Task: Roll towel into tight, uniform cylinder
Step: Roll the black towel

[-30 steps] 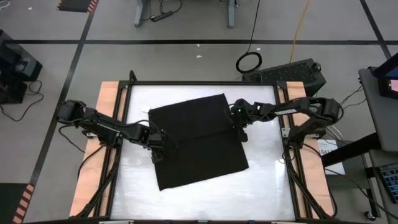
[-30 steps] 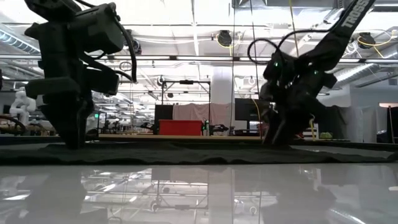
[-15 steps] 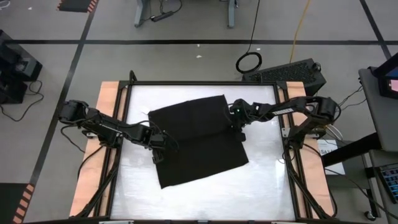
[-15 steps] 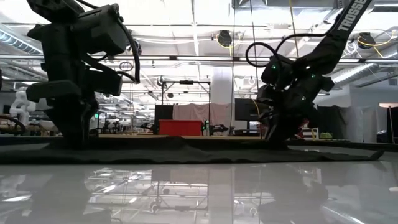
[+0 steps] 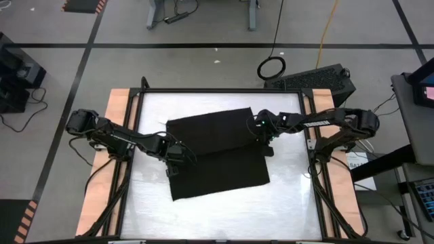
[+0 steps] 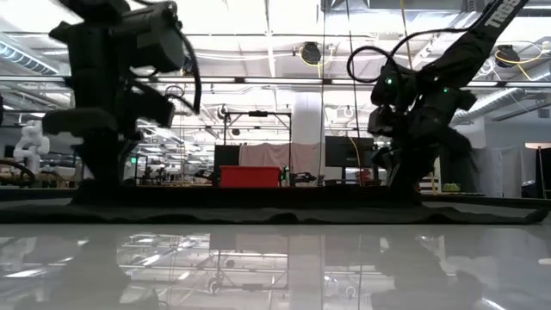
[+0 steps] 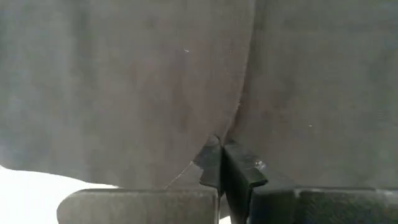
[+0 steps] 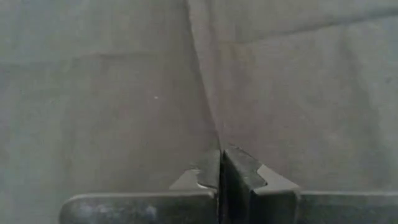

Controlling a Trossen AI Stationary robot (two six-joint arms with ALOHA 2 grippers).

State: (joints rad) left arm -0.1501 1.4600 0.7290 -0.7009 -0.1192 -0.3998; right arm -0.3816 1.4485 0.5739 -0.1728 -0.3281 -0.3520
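Observation:
The black towel (image 5: pixel 217 152) lies spread on the white table (image 5: pixel 288 203), turned a little askew, with a crease running across its middle from one gripper to the other. My left gripper (image 5: pixel 173 154) stands at the towel's left edge, shut on the cloth. At the towel's right edge my right gripper (image 5: pixel 265 140) is likewise shut on it. In the low view the towel (image 6: pixel 275 212) shows as a low dark strip, with the left arm (image 6: pixel 103 129) and right arm (image 6: pixel 413 120) coming down onto it. My left gripper pinches a raised fold of the towel (image 7: pixel 214 142) between its two fingers, at the left edge about halfway along. The fingers point down from above. The crease runs away from the fingertips; the rest of the cloth lies on the table. My right gripper pinches a fold of the towel (image 8: pixel 219 144) between its two fingers, at the right edge about halfway along. It comes slanting down from the table's right side. A crease leads off from the fingertips, and the cloth around it rests on the table.
A black frame (image 5: pixel 217 90) and wooden side boards (image 5: pixel 115 115) border the table. Bare white table lies near the front edge (image 5: pixel 217 224) and on both sides of the towel. A dark keyboard-like unit (image 5: pixel 319 78) sits beyond the far right corner.
Both grippers have shut on the towel's side edges, each gathering a fold of cloth. The towel's far half has shifted slightly toward the table's right, and the crease across its middle shows more clearly.

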